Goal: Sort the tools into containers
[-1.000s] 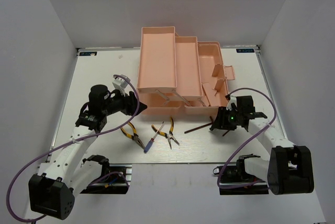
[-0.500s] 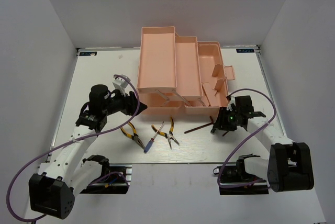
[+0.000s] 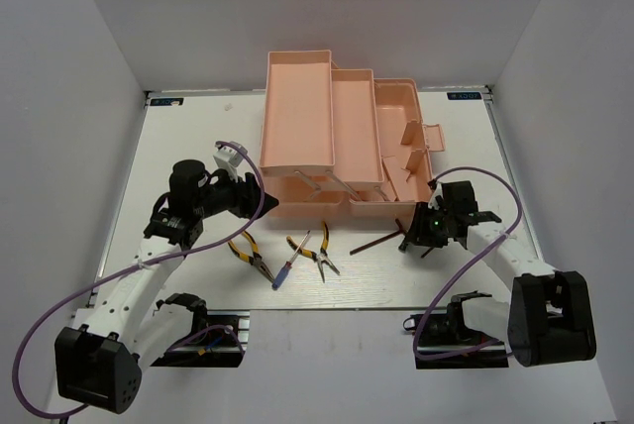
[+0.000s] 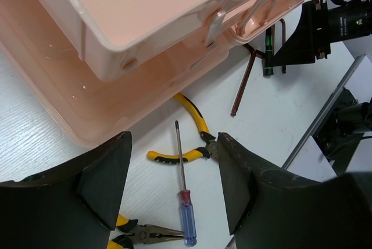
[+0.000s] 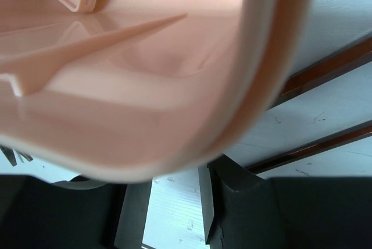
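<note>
The left tool hangs released, its fingers set wide with nothing between them, just off the near left corner of the salmon-pink toolbox, whose trays stand folded out on the bench. Beneath its gap lie a blue-handled screwdriver and a yellow-handled pliers, the screwdriver's shaft crossing one handle of the pliers. A second yellow-handled pliers lies nearer the wrist, beside the base of one finger. All three rest on the bench, outside the toolbox

The right tool sits low at the toolbox's near right corner, close up to its rim. Its fingers show a narrow gap lower down, but the rim hides their tips, so I cannot tell whether it is released or grasping anything. Just beside its tip lie a small green-black implement and dark hex keys, on the bench and in no compartment
</note>
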Available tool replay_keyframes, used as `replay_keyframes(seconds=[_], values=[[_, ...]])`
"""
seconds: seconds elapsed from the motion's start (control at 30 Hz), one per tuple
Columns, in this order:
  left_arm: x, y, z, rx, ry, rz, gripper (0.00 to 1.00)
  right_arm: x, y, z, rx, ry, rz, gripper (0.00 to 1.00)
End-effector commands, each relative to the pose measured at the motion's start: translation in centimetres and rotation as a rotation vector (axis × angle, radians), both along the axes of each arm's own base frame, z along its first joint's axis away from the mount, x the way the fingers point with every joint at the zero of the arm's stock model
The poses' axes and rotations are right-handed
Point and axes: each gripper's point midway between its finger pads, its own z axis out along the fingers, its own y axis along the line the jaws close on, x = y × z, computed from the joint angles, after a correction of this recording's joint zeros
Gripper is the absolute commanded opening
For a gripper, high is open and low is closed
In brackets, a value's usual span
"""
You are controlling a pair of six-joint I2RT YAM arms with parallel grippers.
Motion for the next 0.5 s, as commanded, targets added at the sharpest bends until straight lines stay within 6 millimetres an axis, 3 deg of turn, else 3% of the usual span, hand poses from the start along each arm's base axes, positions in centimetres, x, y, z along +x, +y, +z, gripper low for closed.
replay_keyframes(seconds=[0.0, 0.27, 0.47], values=[[0.23, -0.09, 0.78, 0.005, -0.026, -0.004, 0.71, 1.04, -0.03, 0.72, -0.013, -0.054, -0.004, 0.4], [0.23, -0.09, 0.78, 0.005, -0.026, -0.004, 0.71, 1.49, 0.29, 0.42, -0.023, -0.047, -0.01, 0.4], [0.23, -0.09, 0.78, 0.005, -0.026, -0.004, 0.71, 1.7, -0.4, 0.3, -0.064, -0.047, -0.043, 0.33]])
